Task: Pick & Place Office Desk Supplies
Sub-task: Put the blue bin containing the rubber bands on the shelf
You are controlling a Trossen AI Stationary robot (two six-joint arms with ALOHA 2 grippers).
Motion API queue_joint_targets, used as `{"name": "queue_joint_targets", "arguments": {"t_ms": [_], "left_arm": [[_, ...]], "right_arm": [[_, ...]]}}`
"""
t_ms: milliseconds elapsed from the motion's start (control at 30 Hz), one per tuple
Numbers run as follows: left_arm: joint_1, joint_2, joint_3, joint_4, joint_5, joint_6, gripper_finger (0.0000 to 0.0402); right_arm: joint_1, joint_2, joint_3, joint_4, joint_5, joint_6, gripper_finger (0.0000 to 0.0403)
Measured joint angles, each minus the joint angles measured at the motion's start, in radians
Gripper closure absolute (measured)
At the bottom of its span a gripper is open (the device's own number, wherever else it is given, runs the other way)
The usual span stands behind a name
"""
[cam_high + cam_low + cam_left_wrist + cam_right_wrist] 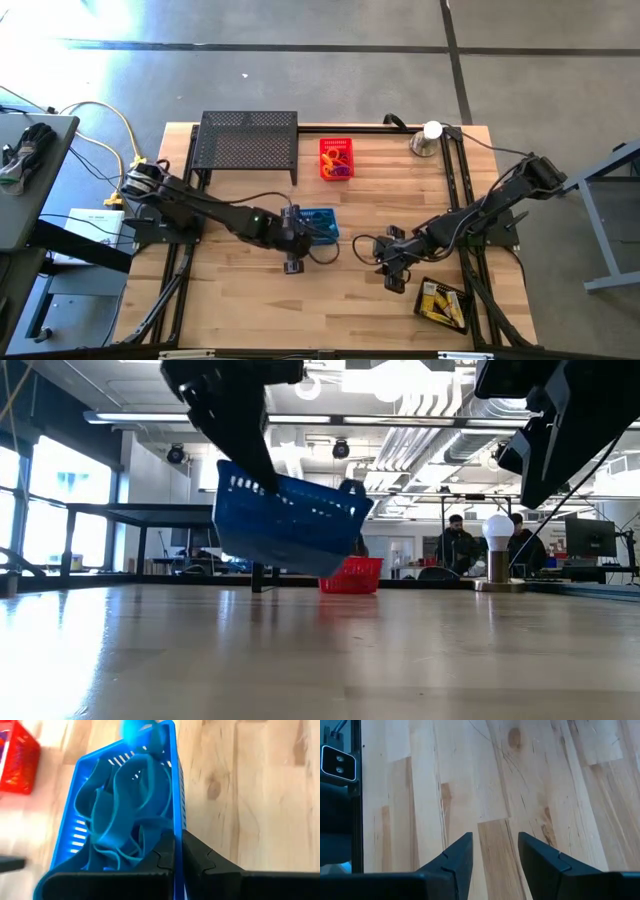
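A blue basket (pixel 320 225) hangs above the table's middle, tilted in the low view (pixel 290 520). It holds several thin band loops (pixel 125 815) that look blue in its light. My left gripper (pixel 179 862) is shut on the basket. It shows in the high view (pixel 294 250) at the basket's left. My right gripper (pixel 495 855) stands open over bare wood, right of centre (pixel 393 272), with nothing between its fingers. A red basket (pixel 336 158) of small coloured loops rests on the table at the far middle. My left gripper pinches one side wall of the blue basket (pixel 178 820), close to the corner nearest the gripper. One finger (pixel 162 855) is inside the basket and the other (pixel 202 862) is outside. The fingers slant down and lie along the wall. The basket is lifted clear of the table and tilted.
A black mesh shelf (pixel 248 140) stands at the far left. A silver dome with a white ball (pixel 428 138) sits at the far right. A black tray of yellow-and-white boxes (pixel 442 302) lies near the right front corner. People show in the room beyond the table (pixel 460 545).
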Motion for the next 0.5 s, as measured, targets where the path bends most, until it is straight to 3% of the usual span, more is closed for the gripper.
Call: {"name": "queue_joint_targets", "arguments": {"t_ms": [267, 500], "left_arm": [[-0.055, -0.001, 0.145, -0.268, -0.073, -0.072, 0.04], [-0.042, -0.001, 0.331, -0.64, -0.259, -0.282, 0.04]], "right_arm": [[0.0, 0.0, 0.0, 0.002, 0.0, 0.019, 0.0259], [0.001, 0.0, 0.0, 0.001, 0.018, 0.018, 0.0259]]}}
